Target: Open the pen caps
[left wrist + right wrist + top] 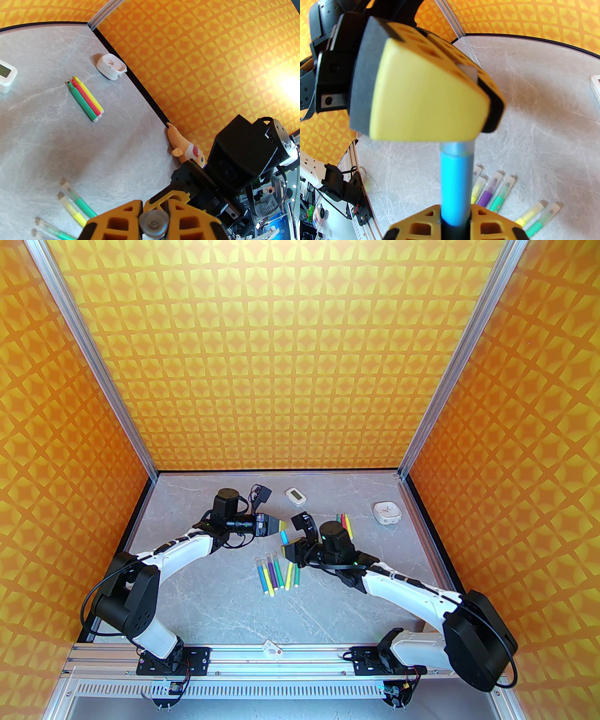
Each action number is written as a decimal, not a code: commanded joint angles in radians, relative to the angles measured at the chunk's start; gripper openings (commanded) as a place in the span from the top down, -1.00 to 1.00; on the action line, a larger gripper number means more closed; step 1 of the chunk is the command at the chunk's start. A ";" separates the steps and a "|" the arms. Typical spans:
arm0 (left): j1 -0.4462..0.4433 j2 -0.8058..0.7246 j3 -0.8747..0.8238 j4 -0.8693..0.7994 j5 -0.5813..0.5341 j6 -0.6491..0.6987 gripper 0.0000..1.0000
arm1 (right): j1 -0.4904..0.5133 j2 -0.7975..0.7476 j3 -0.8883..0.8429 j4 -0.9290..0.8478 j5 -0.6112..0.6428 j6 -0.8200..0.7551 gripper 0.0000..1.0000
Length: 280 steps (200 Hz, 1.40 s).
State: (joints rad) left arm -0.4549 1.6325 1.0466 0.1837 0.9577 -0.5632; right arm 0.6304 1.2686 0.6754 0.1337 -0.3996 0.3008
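- Blue pen [455,187] held aloft, its translucent cap [457,148] on.
- Six capped pens [276,573] lie side by side on the worktop [234,615].
- Three uncapped pens [85,100], green, pink and yellow, lie together, well apart from the six.

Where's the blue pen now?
Top view, centre: the blue pen sits in the right hand, its cap in the left hand, beyond the capped pens.

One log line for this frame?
phase: uncapping | left tool: shut on cap | right tool: shut on blue pen | cap: not yet off
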 commanded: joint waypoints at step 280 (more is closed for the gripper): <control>0.076 0.345 0.484 -1.007 -1.204 0.419 1.00 | -0.255 0.400 0.403 -0.572 0.674 -0.081 1.00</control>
State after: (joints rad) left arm -0.3859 1.9411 1.4925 -0.7631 -0.1482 -0.1825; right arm 0.3813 1.6207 1.0111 -0.3748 0.2119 0.2592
